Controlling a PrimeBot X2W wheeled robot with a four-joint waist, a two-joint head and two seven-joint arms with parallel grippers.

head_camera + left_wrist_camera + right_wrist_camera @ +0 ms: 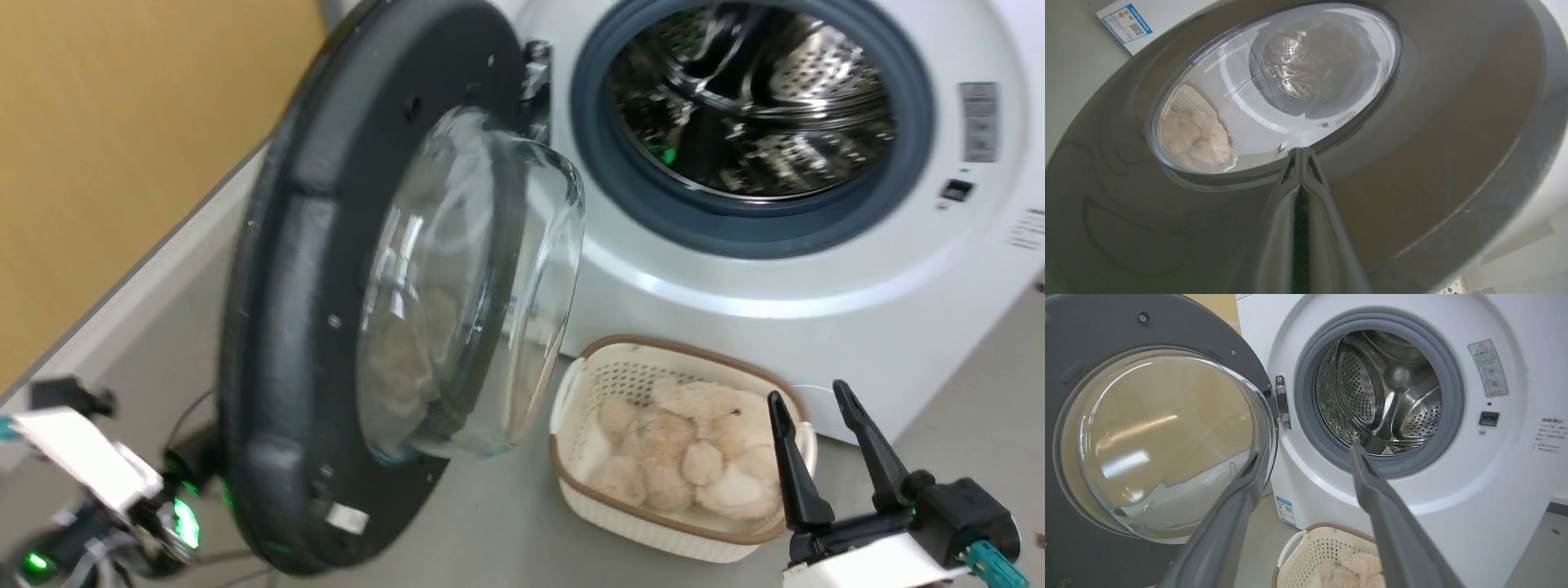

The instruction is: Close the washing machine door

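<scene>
Yellow wall, grey floor; the washing machine door (326,327) stands swung wide left of the washing machine (735,286), upright, glass bowl facing right; left gripper (1300,153), pinched together and empty, meets its glossy outer face and could skid there; right gripper (807,392) is spread, empty, above the laundry basket (563,425).

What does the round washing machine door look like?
The washing machine door is big and round: a wide dark plastic-looking rim around a bulging clear glass bowl. It stands wide open, left of the opening of the washing machine, hung on a metal hinge. The left gripper, shut, points at its outer face; whether they touch is unclear.
</scene>
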